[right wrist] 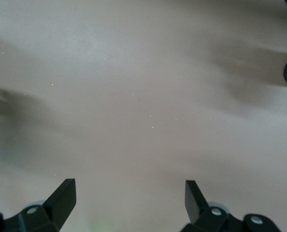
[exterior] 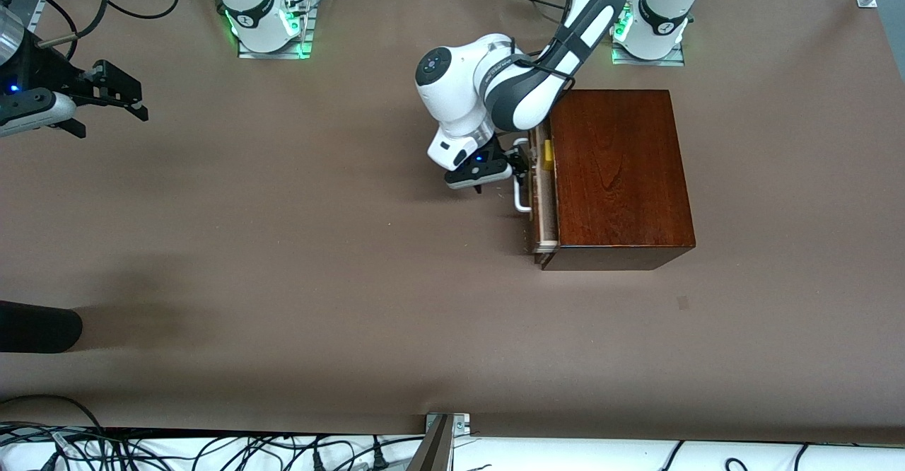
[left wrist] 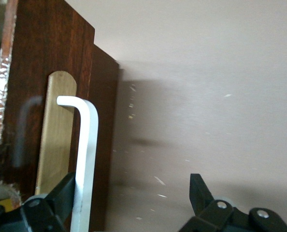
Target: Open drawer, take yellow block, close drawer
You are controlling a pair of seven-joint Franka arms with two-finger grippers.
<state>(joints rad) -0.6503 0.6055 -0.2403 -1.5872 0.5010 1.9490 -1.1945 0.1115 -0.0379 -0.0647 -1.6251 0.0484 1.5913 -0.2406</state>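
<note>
My left gripper [exterior: 515, 163] gapes wide around the white handle [left wrist: 85, 159] of the dark-wood drawer [exterior: 541, 195], slightly open, yellow block [exterior: 547, 155] inside; right gripper [exterior: 106, 100] waits open over the brown table [exterior: 283, 259] at nine o'clock.

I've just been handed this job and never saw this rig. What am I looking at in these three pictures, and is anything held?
Two white robot arms stand at a brown table. The wide picture looks down from across it; the other two come from cameras on each wrist. The left tool is open at the white U-shaped bar handle of the dark wooden box's drawer, which is slightly open. A small yellow block shows inside. The right tool waits open over bare table at the right arm's end. Nothing is held.
</note>
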